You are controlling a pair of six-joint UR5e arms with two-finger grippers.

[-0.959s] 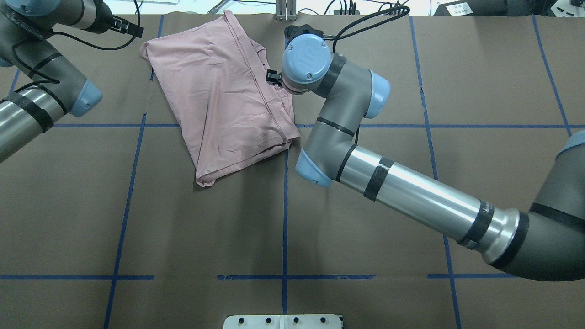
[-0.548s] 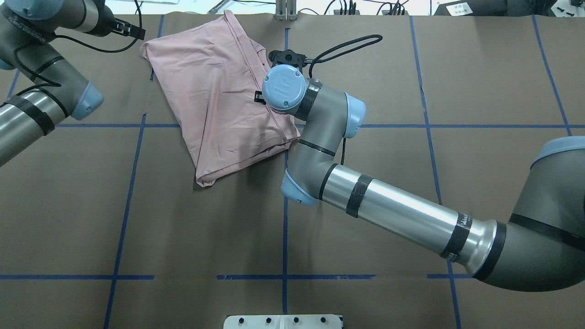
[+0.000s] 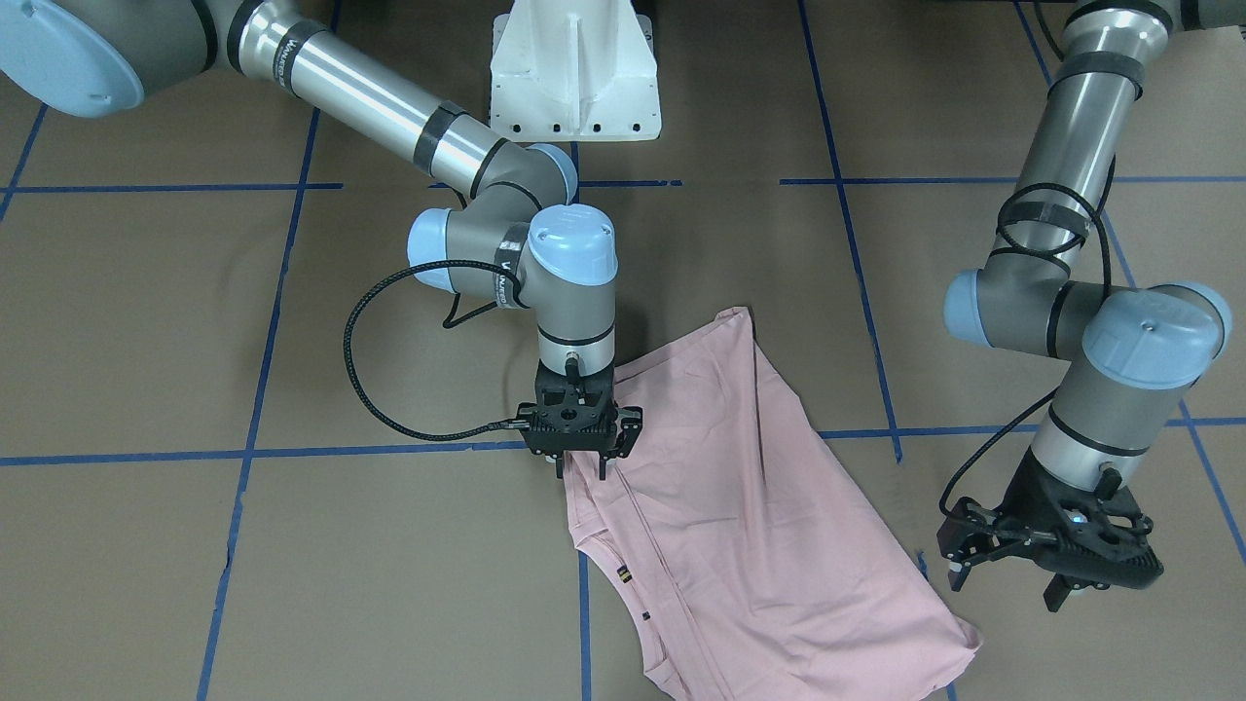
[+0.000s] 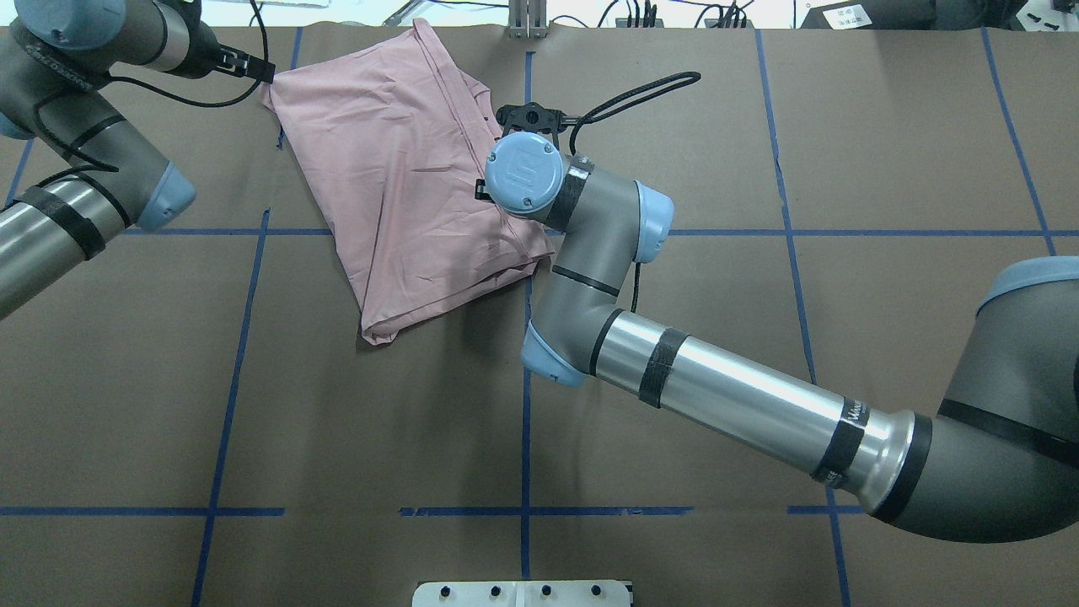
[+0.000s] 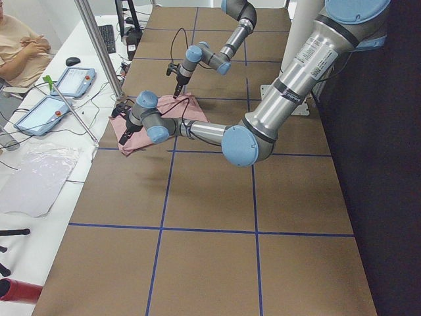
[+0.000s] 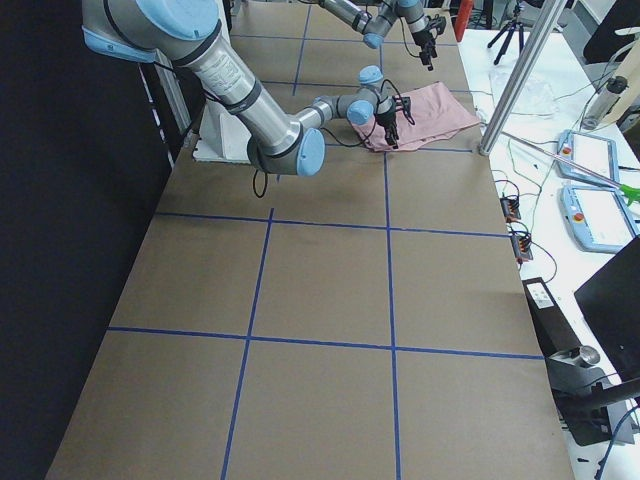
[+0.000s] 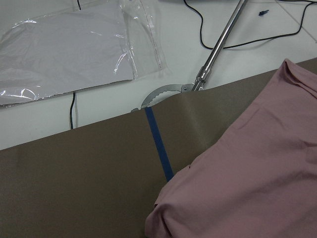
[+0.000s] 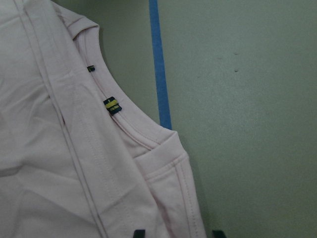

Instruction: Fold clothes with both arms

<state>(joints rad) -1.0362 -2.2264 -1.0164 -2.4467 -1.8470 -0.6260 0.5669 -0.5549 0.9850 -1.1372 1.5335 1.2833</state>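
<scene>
Shifted leftward and nearer the robot over the past second, the right gripper (image 3: 584, 469) points down at a slant at the edge of the pale pink T-shirt (image 3: 759, 526). Its jaws are parted and hold nothing, and its wrist view shows the two fingertips (image 8: 140, 233) spread either side of a hemmed fold. A small black-and-yellow tag (image 8: 112, 105) sits on the curved hem just beyond them. The left gripper (image 3: 1006, 587) has edged in toward the garment's far corner, its jaws also apart and empty; it does not touch the cloth. The shirt lies folded and plain side up on the brown table (image 4: 759, 337), on the side far from the robot and toward its left, across blue tape lines (image 4: 525, 405). The right arm (image 4: 725, 396) reaches in over the tabletop, and the left arm (image 4: 50, 219) is bent beside the shirt. A clear plastic sheet (image 7: 64, 54) lies beyond the table's edge.
</scene>
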